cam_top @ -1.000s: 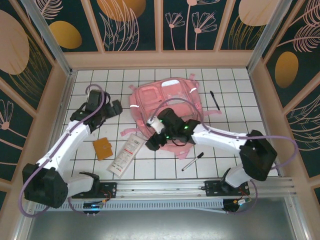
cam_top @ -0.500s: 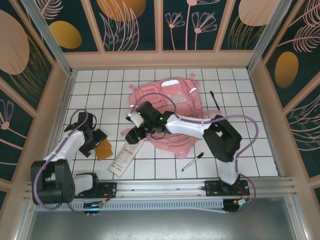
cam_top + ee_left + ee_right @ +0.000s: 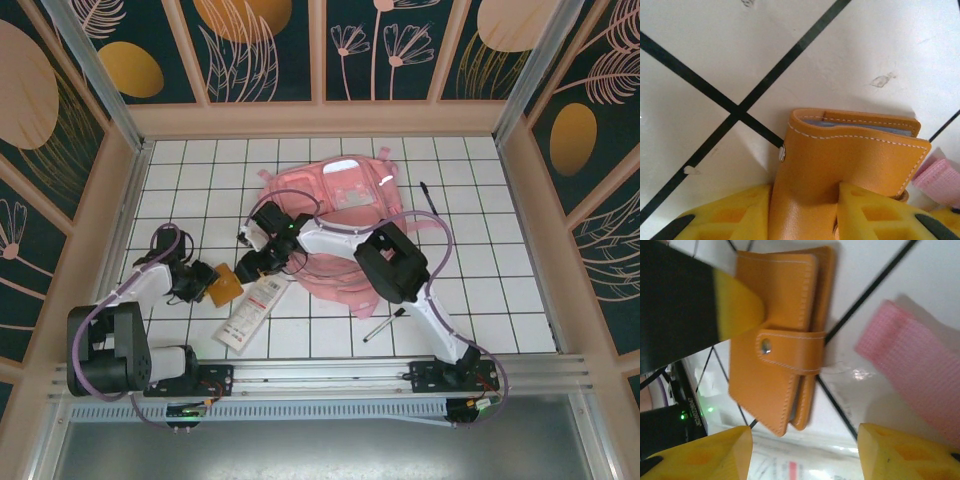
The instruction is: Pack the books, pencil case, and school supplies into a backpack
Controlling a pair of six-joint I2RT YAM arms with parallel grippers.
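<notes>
orange wallet [image 3: 855, 160] in left gripper [image 3: 802, 202] (snug)

Robot test booth, gridded table [image 3: 480, 300], floral walls [image 3: 260, 50] (aluminium frame [image 3: 92, 65])

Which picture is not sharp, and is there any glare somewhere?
Right wrist view: blurred, the orange-brown wallet and the pink strap have smeared edges. Left wrist view: sharp, the wallet's white stitching reads clearly. Top view: sharp, with white glare on the shiny upper panel of the backpack.
</notes>
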